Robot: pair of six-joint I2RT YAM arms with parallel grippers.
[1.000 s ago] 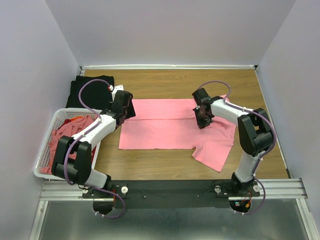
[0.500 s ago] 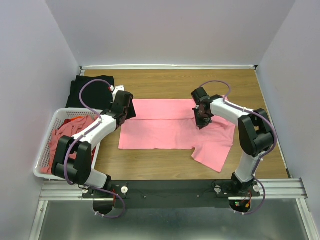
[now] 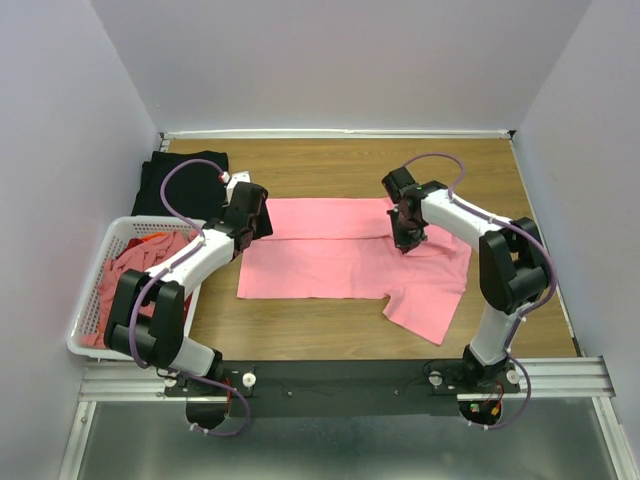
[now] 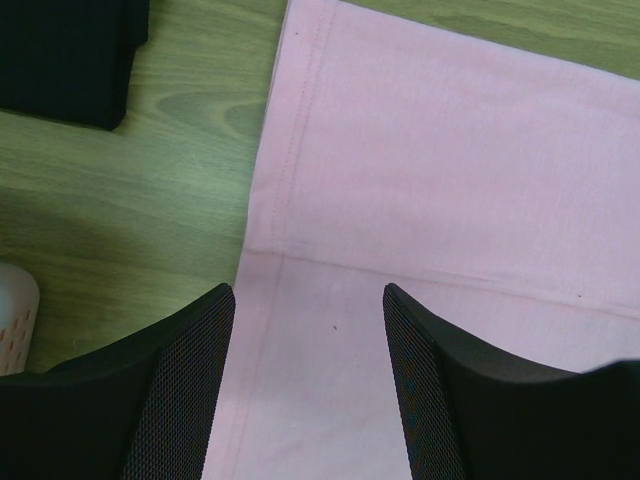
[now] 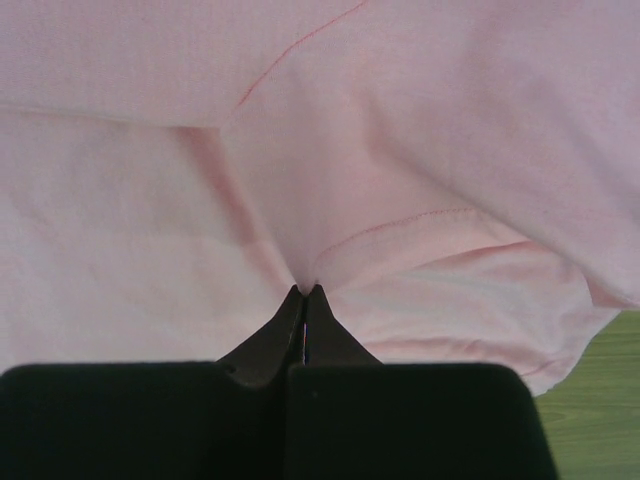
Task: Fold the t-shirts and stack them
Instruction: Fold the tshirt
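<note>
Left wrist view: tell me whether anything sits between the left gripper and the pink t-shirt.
Nothing visible does. The open left gripper is over the hem of the pink t-shirt; the black shirt and basket lie off to one side.

Top external: high above and behind the arm bases (image 3: 195, 360), looking down over the whole table (image 3: 330, 160). Left wrist: close above the left hem of the pink t-shirt (image 4: 450, 180), facing down. Right wrist: almost against the same cloth, toward the table's right edge. Shared by all three: that shirt.
</note>
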